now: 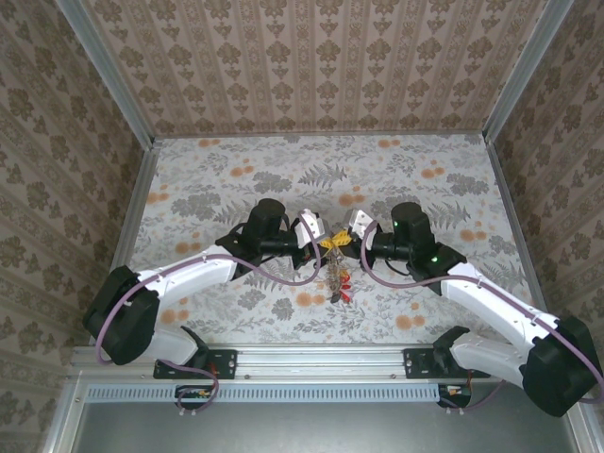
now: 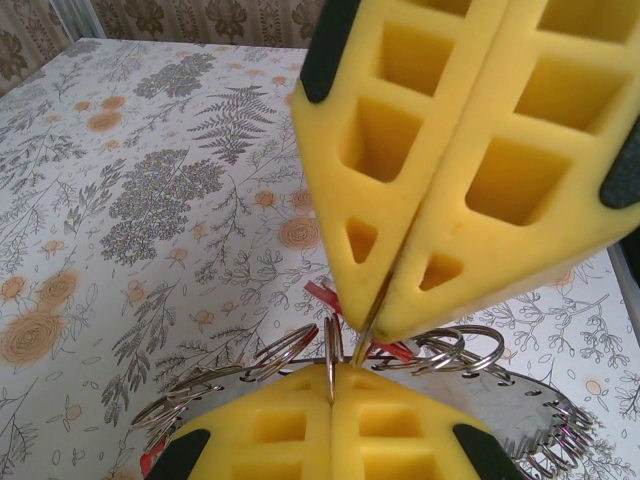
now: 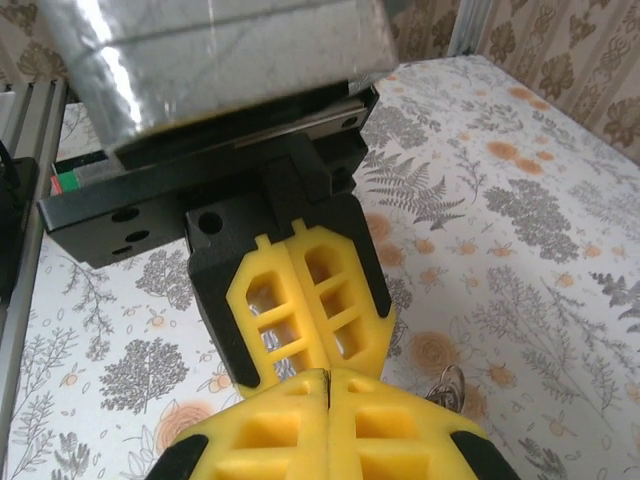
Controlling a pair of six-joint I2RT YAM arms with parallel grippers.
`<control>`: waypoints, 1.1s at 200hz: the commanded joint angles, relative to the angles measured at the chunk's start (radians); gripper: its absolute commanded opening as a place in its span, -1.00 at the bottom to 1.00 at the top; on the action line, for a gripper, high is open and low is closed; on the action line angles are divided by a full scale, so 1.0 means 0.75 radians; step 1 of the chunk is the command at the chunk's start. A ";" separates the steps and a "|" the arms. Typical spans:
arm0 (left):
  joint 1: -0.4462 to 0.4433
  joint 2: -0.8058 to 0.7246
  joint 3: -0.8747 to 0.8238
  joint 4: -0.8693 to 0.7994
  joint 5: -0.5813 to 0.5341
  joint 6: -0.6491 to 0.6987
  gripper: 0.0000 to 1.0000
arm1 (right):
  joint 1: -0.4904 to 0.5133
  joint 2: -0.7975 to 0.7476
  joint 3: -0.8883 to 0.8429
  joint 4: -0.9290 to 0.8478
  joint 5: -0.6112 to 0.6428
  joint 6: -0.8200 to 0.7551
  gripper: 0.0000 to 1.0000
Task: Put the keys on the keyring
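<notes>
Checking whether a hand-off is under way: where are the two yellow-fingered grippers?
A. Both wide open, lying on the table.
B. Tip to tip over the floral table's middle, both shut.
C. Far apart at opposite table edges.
B: the left gripper and right gripper meet tip to tip, jaws closed, each nipping thin metal in the bunch of red-headed keys and wire rings over the floral-print table.

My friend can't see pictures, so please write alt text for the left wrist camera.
Two shut yellow grippers nearly touch, the left gripper from below and the right gripper from above, over the grey toothed keyring hung with wire rings. Red key heads peek out above a flowery table.
</notes>
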 commanded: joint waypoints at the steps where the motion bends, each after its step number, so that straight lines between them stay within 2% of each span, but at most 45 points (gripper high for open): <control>1: -0.013 -0.020 0.050 0.032 0.020 0.010 -1.00 | 0.015 0.022 0.023 0.061 0.072 0.007 -1.00; 23: -0.014 -0.020 0.054 0.031 0.022 0.010 -1.00 | 0.038 0.036 0.029 0.019 0.176 -0.036 -1.00; 63: -0.014 -0.018 0.058 0.032 0.024 0.010 -1.00 | 0.040 0.029 0.026 -0.003 0.140 -0.041 -1.00; 116: -0.013 -0.024 0.051 0.033 0.036 0.018 -1.00 | 0.048 0.002 0.007 0.012 0.398 -0.018 -1.00; 190: -0.014 -0.016 0.031 0.071 0.042 0.017 -1.00 | 0.046 0.022 0.024 -0.039 0.425 0.070 -1.00; 220: -0.014 -0.012 0.023 0.090 0.038 0.018 -1.00 | 0.046 0.043 0.057 -0.105 0.433 0.107 -0.85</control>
